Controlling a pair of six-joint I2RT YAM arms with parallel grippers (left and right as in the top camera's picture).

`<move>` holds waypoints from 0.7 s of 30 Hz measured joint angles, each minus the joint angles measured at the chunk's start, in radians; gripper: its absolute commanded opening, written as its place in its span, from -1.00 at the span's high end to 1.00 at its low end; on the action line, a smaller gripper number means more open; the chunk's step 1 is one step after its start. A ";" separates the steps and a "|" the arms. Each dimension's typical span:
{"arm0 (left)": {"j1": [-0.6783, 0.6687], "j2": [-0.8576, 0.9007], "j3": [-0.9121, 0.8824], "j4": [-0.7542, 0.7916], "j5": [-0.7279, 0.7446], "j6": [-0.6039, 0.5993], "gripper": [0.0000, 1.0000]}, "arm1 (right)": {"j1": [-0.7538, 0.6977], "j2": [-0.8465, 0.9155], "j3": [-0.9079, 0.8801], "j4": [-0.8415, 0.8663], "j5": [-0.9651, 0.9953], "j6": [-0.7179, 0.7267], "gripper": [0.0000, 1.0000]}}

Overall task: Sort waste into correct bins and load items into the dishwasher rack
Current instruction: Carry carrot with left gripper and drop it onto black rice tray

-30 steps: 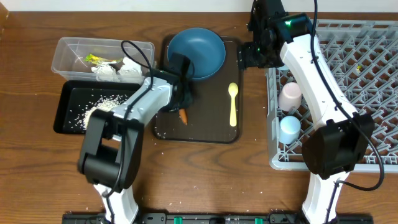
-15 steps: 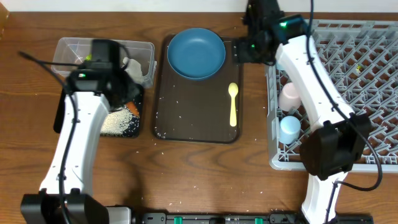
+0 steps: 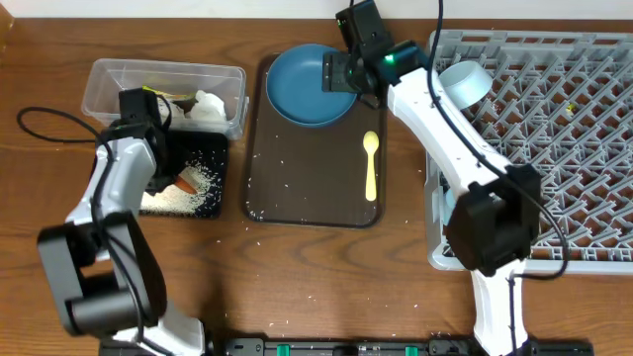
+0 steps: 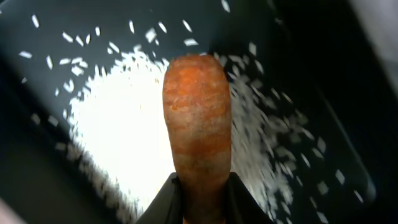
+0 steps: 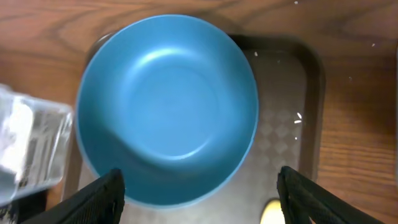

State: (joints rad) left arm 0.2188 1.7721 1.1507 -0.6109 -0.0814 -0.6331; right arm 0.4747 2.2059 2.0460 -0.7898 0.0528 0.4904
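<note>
A small orange carrot (image 4: pixel 196 124) is pinched at its near end by my left gripper (image 4: pixel 201 200), which is shut on it. It hangs low over the rice (image 4: pixel 124 137) heaped in the shallow black tray (image 4: pixel 323 74). From overhead the carrot (image 3: pixel 185 182) and left gripper (image 3: pixel 171 176) are above that tray (image 3: pixel 213 206). My right gripper (image 5: pixel 199 174) stands open above the dark blue plate (image 5: pixel 166 106), its fingers (image 5: pixel 102 199) high over the plate's right side without touching it. The plate (image 3: pixel 312 84) lies on the brown serving tray (image 3: pixel 307 198), with the yellow spoon (image 3: pixel 371 163) to its right.
The clear tub (image 3: pixel 99 79) behind the black tray holds white napkins (image 3: pixel 205 107) and a yellow-green wrapper (image 3: pixel 148 94). The grey dishwasher rack (image 3: pixel 554 148) fills the right side, with a pale blue bowl (image 3: pixel 463 84) at its back left corner. Rice grains dot the serving tray.
My left arm carried the carrot from the serving tray to above the black tray. My right arm swung left from the rack's edge to above the plate.
</note>
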 measured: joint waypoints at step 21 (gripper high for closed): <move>0.023 -0.050 0.000 0.019 -0.002 -0.014 -0.29 | -0.040 0.243 0.000 0.043 -0.039 0.108 0.31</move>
State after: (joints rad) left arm 0.2417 1.7218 1.1507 -0.5919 -0.0830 -0.6476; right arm 0.4351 2.4485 2.0457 -0.7471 0.0139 0.5983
